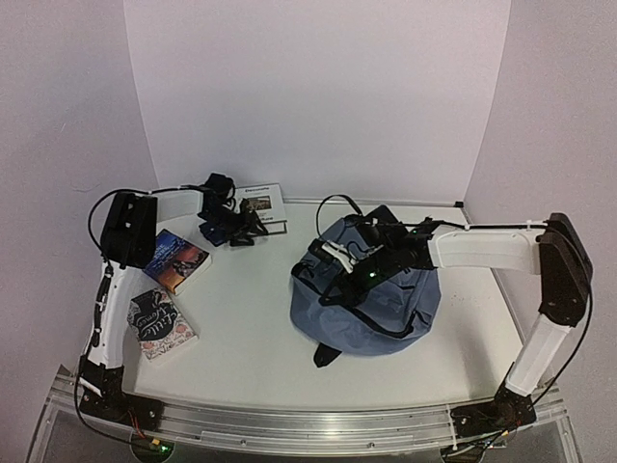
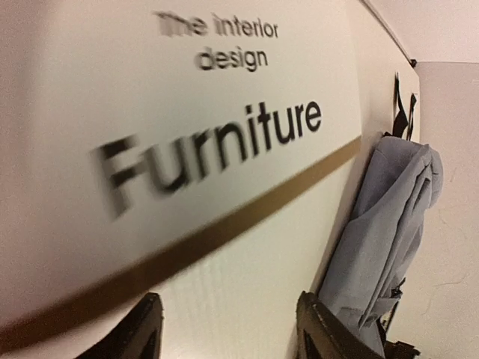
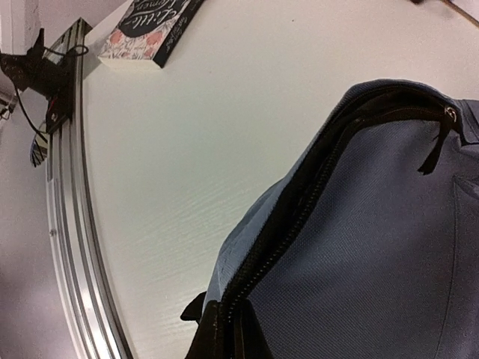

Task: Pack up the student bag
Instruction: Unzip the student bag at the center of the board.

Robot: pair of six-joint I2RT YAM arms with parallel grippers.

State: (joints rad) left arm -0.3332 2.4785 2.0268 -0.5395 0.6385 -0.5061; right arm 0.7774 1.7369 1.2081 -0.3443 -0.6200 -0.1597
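Left gripper [image 2: 228, 336] was open, fingers spread apart, just in front of the white book [image 1: 265, 201] at the far edge of the worktop [image 1: 251, 328], left of centre. It held nothing. Right gripper [image 3: 228, 340] was clamped on the zipper edge of the bag [image 1: 386, 299], which sat slumped on the right half of the worktop, well apart from the white book.

Risks as I saw them:
- The white book lay flat. The fingers had no hold on its edge yet, so they could skid on the cover or shove it into the back wall.
- The right pinch was on thin fabric only. If it slipped, the bag mouth would flop shut.
- The mouth looked narrow in the right wrist view, so a book corner would likely snag on the zipper.
- The bag was soft and unanchored, and a pushed-in book could drag it toward the right edge.
- Two paperbacks [image 1: 176, 262] near the left edge sat close to the left arm, so a sweep could knock them.
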